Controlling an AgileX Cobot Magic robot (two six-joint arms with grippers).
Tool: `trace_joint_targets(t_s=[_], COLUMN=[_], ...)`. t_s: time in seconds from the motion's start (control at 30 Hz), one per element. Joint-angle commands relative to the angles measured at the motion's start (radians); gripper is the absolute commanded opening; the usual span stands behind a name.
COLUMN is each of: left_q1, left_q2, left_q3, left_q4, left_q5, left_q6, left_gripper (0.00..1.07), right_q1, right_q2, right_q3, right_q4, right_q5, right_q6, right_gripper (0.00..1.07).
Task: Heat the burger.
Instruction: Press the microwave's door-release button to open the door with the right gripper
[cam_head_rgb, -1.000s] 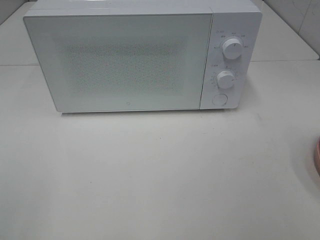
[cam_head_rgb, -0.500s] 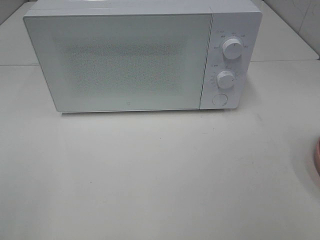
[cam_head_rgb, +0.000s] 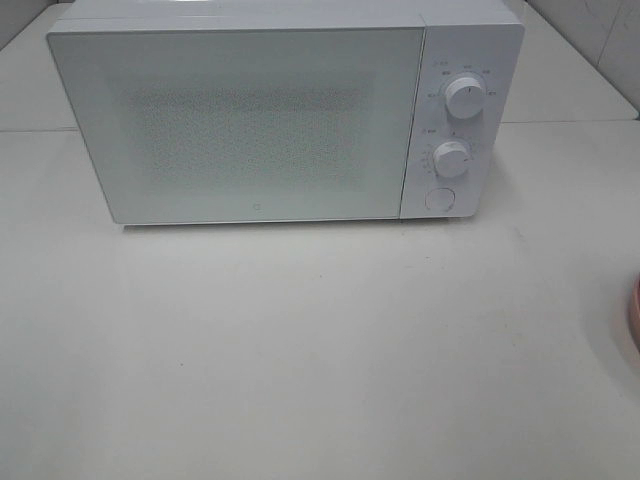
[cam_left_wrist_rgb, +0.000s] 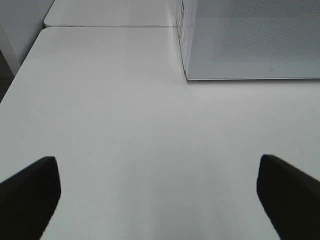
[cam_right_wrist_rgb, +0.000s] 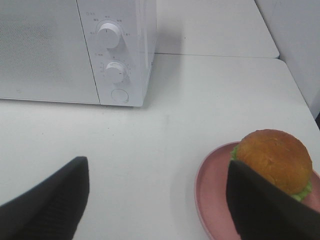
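Since nothing has moved in the overhead view over the past second, the task is judged to be at its outset: the microwave (cam_head_rgb: 240, 120) door is shut and the burger is still outside. Left hand (cam_left_wrist_rgb: 156, 167): fingers wide apart, empty, above the white desk (cam_head_rgb: 300, 350) near the microwave's left corner. Right hand (cam_right_wrist_rgb: 157, 167): fingers apart, gripping nothing. Just past one finger, the burger (cam_right_wrist_rgb: 272, 160) sits on a pink plate (cam_right_wrist_rgb: 210, 200) near the desk's right edge, well apart from the microwave. The desk is matt and seamed toward the rear, with a pale tiled wall (cam_head_rgb: 610, 40) behind.

Right tool (cam_right_wrist_rgb: 156, 202) spread wide over worktop (cam_right_wrist_rgb: 200, 100), burger (cam_right_wrist_rgb: 272, 157) sat on pink plate (cam_right_wrist_rgb: 210, 197), white microwave (cam_right_wrist_rgb: 60, 50) stood well apart.
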Motion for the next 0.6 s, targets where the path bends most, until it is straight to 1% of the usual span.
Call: trace_joint_targets(t_s=[0.03,0.1,0.2,0.27,0.3,0.37,0.6], left_q1=[0.001,0.001,0.001,0.001,0.001,0.001,0.001], left_q2=[-0.021,-0.021,-0.021,-0.021,-0.021,-0.021,-0.021], left_q3=[0.002,0.002,0.002,0.002,0.002,0.002,0.002], left_q4=[0.005,0.005,0.005,0.005,0.005,0.005,0.005], left_q5=[0.002,0.002,0.002,0.002,0.002,0.002,0.002], left_q6=[-0.004,-0.004,-0.004,-0.004,-0.004,-0.004,-0.004], left_gripper=[1.0,1.0,1.0,1.0,1.0,1.0,1.0], right_q1=[-0.003,-0.003,-0.003,-0.003,-0.003,-0.003,-0.003], right_q2=[0.033,0.08,0.096,0.157,0.157,0.208,0.314], right_q3=[-0.007,-0.007,-0.007,-0.007,-0.007,-0.007,-0.007], right_q4=[-0.005,-0.005,-0.005,-0.005,-0.005,-0.009,-0.01], right_q5=[-0.054,-0.114,-0.136,-0.214,-0.214,-0.272,-0.372], right_q6=[0.006,-0.004,-0.008,-0.009,-0.009,-0.009,-0.009], right_gripper=[0.73,0.73,0.73,0.73,0.73,0.73,0.73])
